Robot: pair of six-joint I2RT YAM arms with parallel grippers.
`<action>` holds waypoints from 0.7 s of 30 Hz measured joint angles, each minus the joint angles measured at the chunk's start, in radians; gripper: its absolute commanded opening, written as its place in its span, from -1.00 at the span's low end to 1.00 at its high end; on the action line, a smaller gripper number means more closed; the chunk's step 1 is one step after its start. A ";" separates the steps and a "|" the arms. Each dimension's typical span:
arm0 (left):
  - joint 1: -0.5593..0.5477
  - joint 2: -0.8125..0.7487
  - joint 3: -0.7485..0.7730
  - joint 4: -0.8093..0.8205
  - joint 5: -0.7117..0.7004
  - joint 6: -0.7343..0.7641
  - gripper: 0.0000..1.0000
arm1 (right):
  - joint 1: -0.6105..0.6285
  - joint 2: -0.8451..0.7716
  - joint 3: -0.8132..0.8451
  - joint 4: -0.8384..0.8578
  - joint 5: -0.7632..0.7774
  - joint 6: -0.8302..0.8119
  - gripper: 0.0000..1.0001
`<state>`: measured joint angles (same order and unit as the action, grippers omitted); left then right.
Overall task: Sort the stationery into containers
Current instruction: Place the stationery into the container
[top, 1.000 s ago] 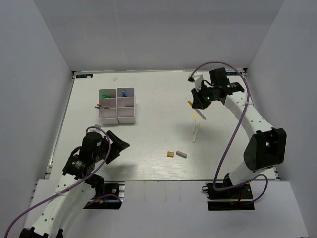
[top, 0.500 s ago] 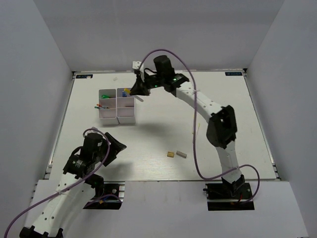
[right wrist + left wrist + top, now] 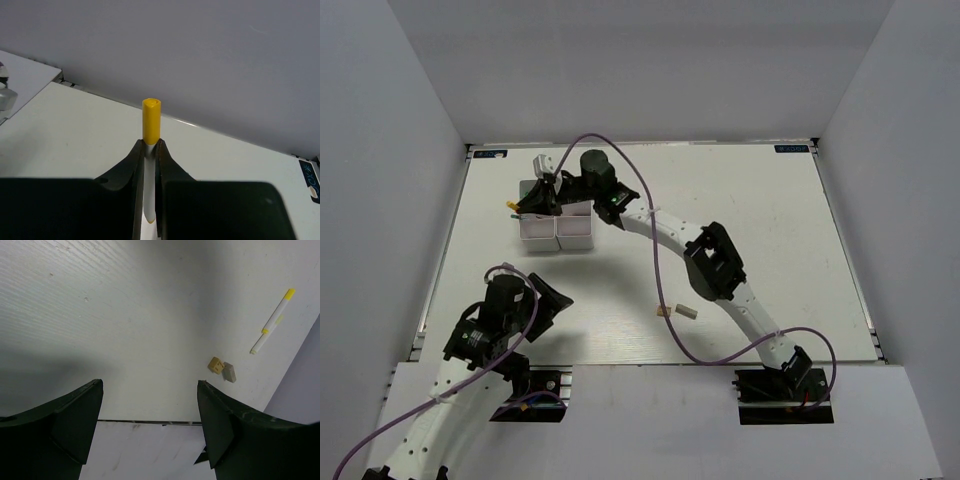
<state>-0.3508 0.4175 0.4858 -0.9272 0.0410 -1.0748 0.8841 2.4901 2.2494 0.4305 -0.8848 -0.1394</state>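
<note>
The right arm (image 3: 720, 265) reaches all the way across the surface (image 3: 760, 220) to the far left, where the divided white tray (image 3: 572, 240) sits. Its end effector (image 3: 149, 147) is clenched on a white yellow-tipped stick (image 3: 151, 120) - the wrist view shows the two fingers pressed against the thin shaft, with the yellow cap poking out past their tips. From above, that yellow tip hangs over the left edge of the tray; I cannot tell whether it is touching a compartment.

The left end effector (image 3: 149, 385) hovers low over the near-left part of the surface, jaws spread wide and grasping nothing. Past its fingers lie a tan eraser block (image 3: 216, 364) and a grey eraser block (image 3: 229, 372), just beside each other. Farther out are loose white sticks with yellow ends (image 3: 277, 311) - all resting on the surface, well apart from the tray.
</note>
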 measured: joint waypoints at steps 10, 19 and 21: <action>0.000 -0.007 0.000 -0.009 0.005 0.003 0.73 | 0.027 0.123 0.026 0.076 0.089 0.000 -1.00; 0.000 0.000 0.000 -0.010 0.019 0.020 0.73 | 0.020 0.133 0.024 0.088 0.151 -0.026 -0.14; 0.000 0.000 0.001 -0.012 0.021 0.024 0.73 | 0.019 0.133 0.014 0.098 0.153 -0.031 -0.14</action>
<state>-0.3508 0.4179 0.4870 -0.9390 0.0616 -1.0512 0.9035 2.6228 2.2631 0.5285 -0.7322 -0.1699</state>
